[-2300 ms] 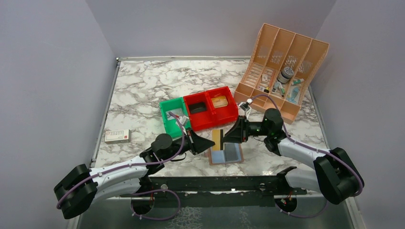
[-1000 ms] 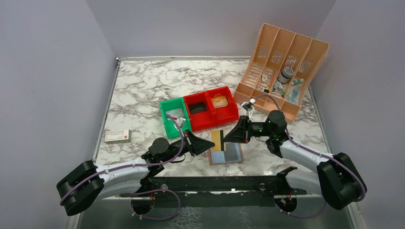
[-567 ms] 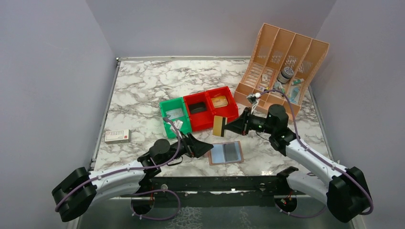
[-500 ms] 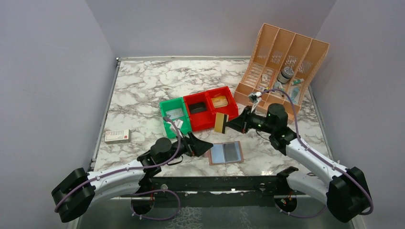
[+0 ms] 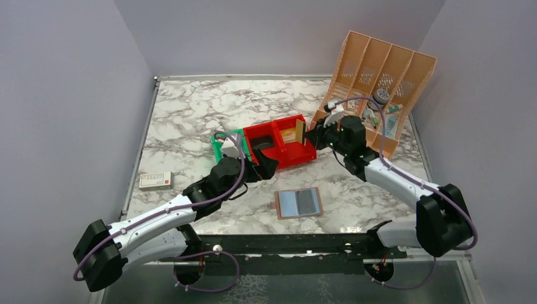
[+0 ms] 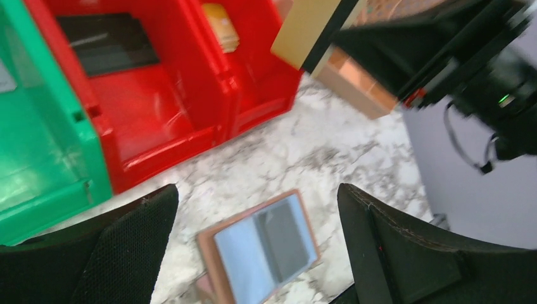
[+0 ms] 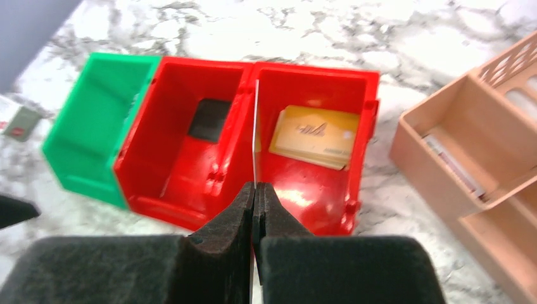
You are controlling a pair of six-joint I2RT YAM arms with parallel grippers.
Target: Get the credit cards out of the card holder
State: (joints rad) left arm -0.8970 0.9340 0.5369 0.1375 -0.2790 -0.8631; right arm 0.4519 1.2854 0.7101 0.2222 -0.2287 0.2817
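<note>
The card holder lies open and flat on the marble, with a dark grey credit card in its right pocket. In the left wrist view the card holder shows below and between my open left gripper, which holds nothing. That left gripper hovers at the front of the red bin. My right gripper is shut on a yellow-gold credit card, seen edge-on. The yellow card hangs upright over the red bin's right compartment, and its black stripe faces the left wrist view.
The red bin has a gold card in its right compartment and a dark card in its left. A green bin adjoins it. The peach file organizer stands at the back right. A small white box lies at the left.
My right gripper carried the yellow card back over the red bin. My left gripper opened and moved from the holder toward the bins.
</note>
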